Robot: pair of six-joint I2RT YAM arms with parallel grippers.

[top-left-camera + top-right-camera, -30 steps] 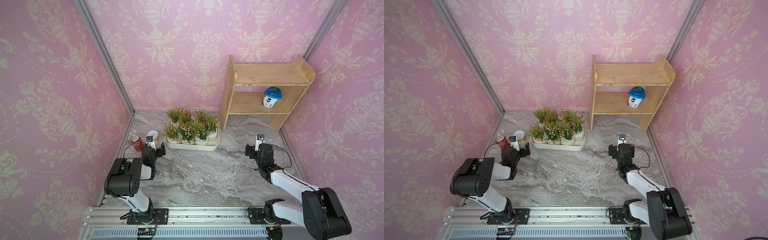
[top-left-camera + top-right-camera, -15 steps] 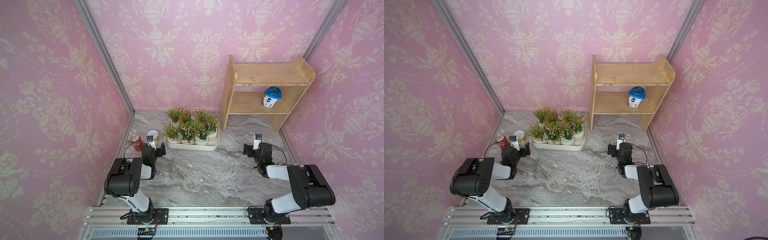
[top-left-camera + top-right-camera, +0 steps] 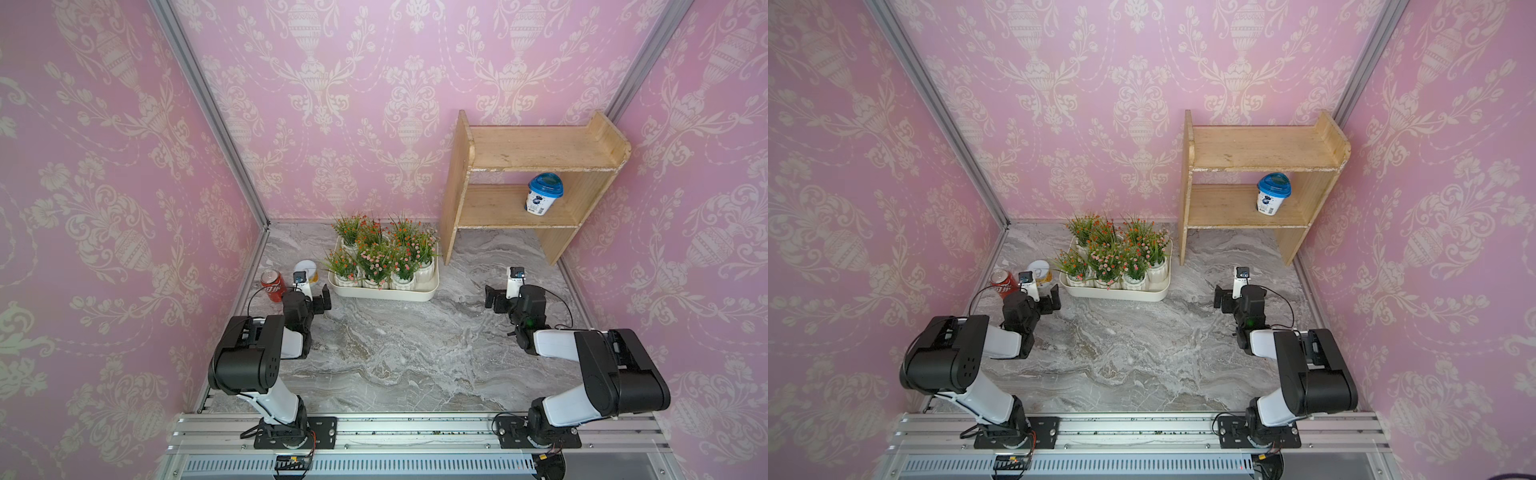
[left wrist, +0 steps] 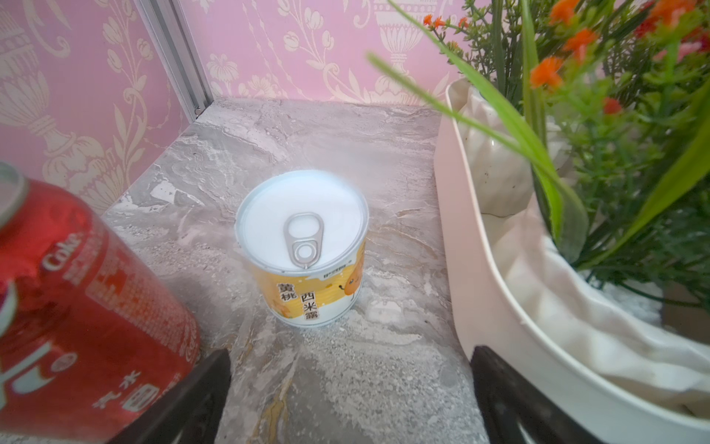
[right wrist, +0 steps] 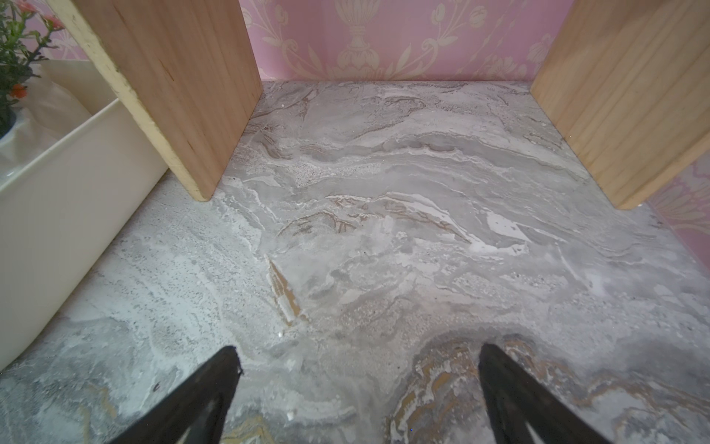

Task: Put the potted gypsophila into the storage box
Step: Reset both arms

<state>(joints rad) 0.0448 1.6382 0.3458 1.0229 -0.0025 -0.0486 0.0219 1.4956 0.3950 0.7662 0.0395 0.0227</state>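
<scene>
Jaws on both grippers stand spread wide and hold nothing. The left gripper (image 3: 322,300) hangs low over the table (image 3: 415,353) just beside the near left corner of the storage box (image 3: 386,296). The right gripper (image 3: 494,298) is well apart from the box, facing the foot of the wooden shelf unit (image 3: 528,187). The potted gypsophila (image 3: 376,259) stands inside the storage box as a tight cluster in two rows. Every plant is upright, its long axis vertical, with stems and orange, red and pink flowers pointing straight up. The box's long axis runs across the table, roughly parallel to the back wall. No further plant is visible on the table outside the box, so the placing step reads as complete, with both arms reaching forward, grippers low over the table. Any next move calls only for keeping clear. In the left wrist view the box wall lies just beside one jaw and the Coke can (image 4: 88,307) just beside the other, with the yellow peach can (image 4: 303,246) ahead. A blue-lidded tub (image 3: 543,199) sits on the shelf.
</scene>
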